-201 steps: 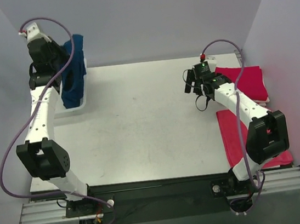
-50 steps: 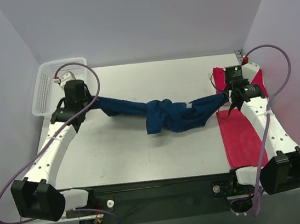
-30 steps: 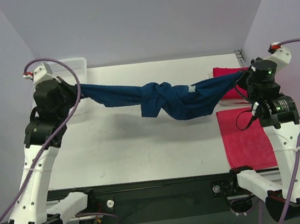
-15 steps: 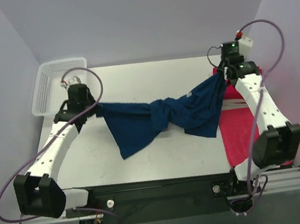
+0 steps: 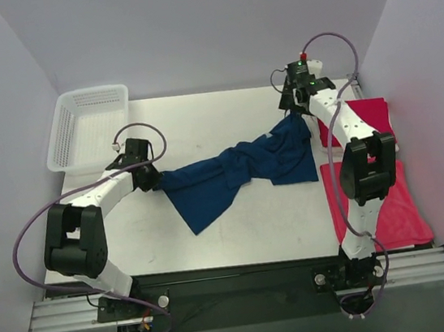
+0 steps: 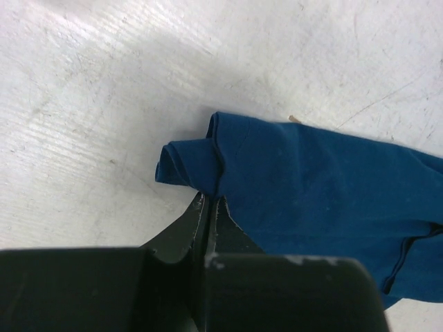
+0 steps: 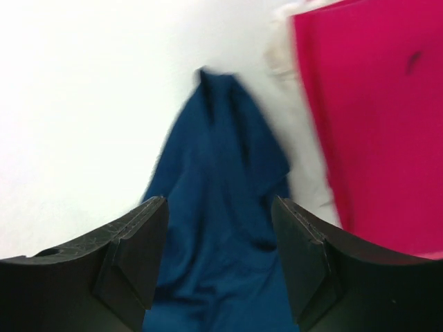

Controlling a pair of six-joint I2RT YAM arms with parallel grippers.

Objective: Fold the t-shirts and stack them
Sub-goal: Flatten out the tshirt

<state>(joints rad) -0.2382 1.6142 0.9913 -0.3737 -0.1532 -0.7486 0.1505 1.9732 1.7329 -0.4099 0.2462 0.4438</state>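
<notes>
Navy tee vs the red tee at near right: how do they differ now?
Pose: the navy tee is twisted and bunched across mid-table; the red tee lies flat, a neat rectangle at the right edge.
Grip: the left gripper has its jaws shut on the navy tee's left end; no gripper holds the red tee.
Shared: both rest on the table.

I see the loose t-shirt (image 5: 232, 177) lying across the middle of the worktop (image 5: 200, 124). The basket (image 5: 91, 92) sits at the far left corner; the other t-shirts (image 5: 400, 212) lie along the right edge.
</notes>
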